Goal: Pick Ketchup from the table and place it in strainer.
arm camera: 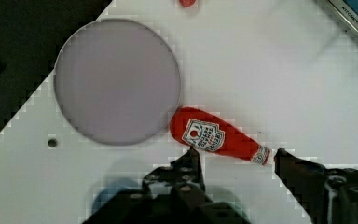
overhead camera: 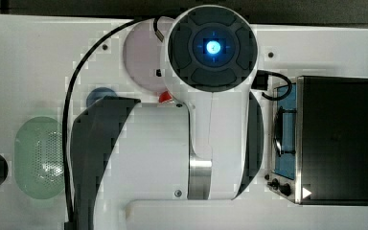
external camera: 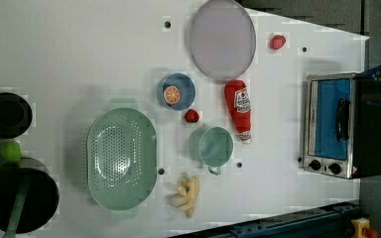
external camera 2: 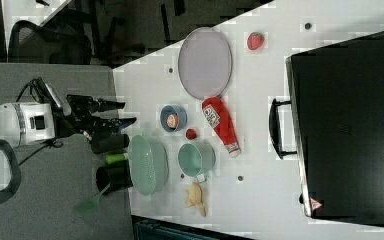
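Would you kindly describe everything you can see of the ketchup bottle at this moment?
The ketchup is a red squeeze bottle, plastic by the look of it, with a white label bearing a red emblem and a white cap. It lies on its side on the white table, not upright. In the left view its rounded base points at the grey-lilac plate, close to the rim or just touching it, and its cap points toward the green cup. The part-open gripper hovers high above it; nothing holds it.

Top view looks straight down; wrist view hovers high above the table (arm camera: 279, 70).

Lab: bolt-holed white table (external camera: 79, 59), office chair (external camera 2: 45, 42).
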You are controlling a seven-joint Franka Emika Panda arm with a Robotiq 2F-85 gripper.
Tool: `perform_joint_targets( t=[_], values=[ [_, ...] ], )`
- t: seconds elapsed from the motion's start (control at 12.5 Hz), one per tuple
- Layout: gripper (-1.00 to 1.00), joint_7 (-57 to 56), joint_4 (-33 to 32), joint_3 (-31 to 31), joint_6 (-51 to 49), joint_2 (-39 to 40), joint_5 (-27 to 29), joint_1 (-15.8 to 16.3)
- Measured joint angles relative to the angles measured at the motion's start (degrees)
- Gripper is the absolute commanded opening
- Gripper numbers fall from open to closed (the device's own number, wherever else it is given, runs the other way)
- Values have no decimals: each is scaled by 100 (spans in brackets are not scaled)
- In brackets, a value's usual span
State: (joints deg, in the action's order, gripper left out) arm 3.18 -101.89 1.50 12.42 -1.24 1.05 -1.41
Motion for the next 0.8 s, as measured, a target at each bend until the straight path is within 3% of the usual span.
perform_joint_targets(
  t=[0.24, 0.48, 0.8],
  values=[
    [99, -33, -599, 315, -969, -816, 79, -432],
    [100, -41, -481, 351, -865, -1124, 52, -542],
    [100, -315, -576, 491, -266, -823, 51, -579]
  ],
)
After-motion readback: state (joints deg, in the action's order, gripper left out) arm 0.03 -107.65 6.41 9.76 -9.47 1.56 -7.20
